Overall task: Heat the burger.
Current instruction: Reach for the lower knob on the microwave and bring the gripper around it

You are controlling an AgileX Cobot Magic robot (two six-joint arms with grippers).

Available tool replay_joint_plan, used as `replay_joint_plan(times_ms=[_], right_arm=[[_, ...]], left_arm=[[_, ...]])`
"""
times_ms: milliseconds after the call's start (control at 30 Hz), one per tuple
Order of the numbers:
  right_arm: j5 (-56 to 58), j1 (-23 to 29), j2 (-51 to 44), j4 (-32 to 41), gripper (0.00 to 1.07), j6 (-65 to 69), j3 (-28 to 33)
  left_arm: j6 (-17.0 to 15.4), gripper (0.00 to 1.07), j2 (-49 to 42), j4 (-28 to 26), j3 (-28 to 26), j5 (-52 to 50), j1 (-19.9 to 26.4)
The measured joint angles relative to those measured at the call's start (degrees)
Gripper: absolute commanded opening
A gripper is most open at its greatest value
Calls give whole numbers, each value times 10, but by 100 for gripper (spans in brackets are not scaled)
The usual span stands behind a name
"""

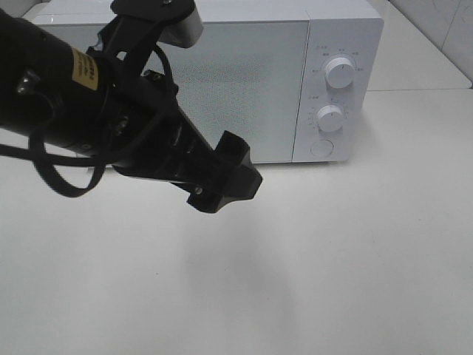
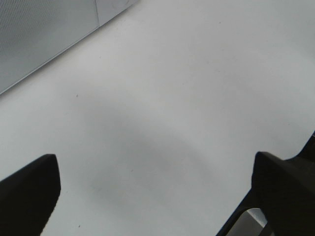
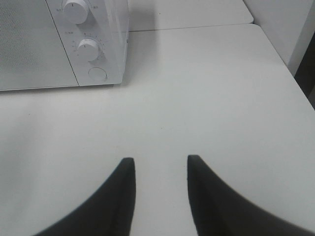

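While the microwave point(image 1: 244, 74) sits closed at 12 o'clock on the bench point(image 1: 332, 259), the left pincer point(image 2: 155, 162) gapes wide and empty, the right pincer point(image 3: 161, 164) narrow; where the burger lies I cannot tell.

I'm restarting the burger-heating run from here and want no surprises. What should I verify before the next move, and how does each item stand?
1. Burger located: cannot tell; no view shows it.
2. Microwave door open for loading: not ok; it is shut.
3. Left gripper empty: ok; open, nothing between its fingers.
4. Right gripper empty: ok; open, holding nothing.
5. High camera's view of that door unblocked: not ok; left arm covers part of it.
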Motion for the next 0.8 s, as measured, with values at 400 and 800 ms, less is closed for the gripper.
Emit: replay_joint_plan(times_ms=[400,800], right_arm=[[0,0,0,0,38,0,0],[0,0,0,0,38,0,0]], left_arm=[[-44,102,-83,43,-3,184,163],[39,102,-190,6,71,306,368]])
